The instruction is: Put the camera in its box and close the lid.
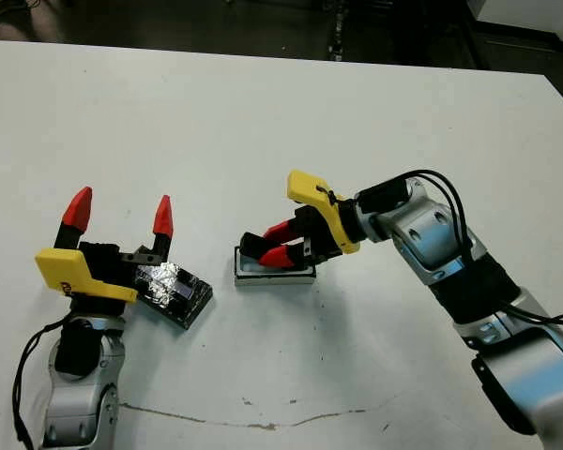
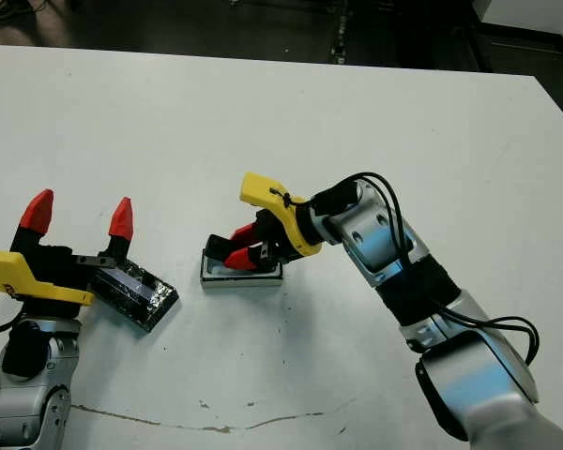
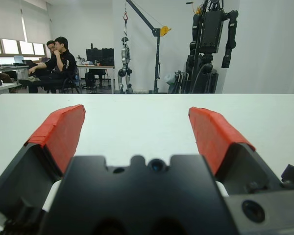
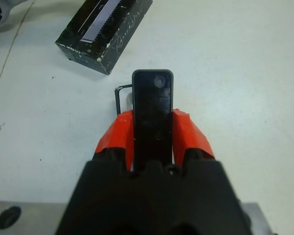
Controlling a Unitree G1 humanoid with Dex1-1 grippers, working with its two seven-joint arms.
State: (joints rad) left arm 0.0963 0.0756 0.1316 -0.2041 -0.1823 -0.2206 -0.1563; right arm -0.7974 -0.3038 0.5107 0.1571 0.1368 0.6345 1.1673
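My right gripper [image 1: 265, 247] is shut on the camera [image 4: 152, 112], a black oblong bar that sticks out past the red fingertips. It holds the camera low over the box [image 1: 274, 277], a small white tray with a thin dark rim [image 4: 118, 95], in the middle of the table. The lid [image 1: 175, 291], black with silvery speckles and a pale stripe, lies flat to the left of the box. My left gripper [image 1: 120, 208] stands open just beside the lid, its fingers pointing up with nothing between them [image 3: 137, 122].
The white table [image 1: 263, 112] stretches far behind the box and lid. A thin brown crack line [image 1: 244, 422] runs along the near part. Beyond the table, seated people [image 3: 56, 58] and robot stands [image 3: 210, 44] show in the left wrist view.
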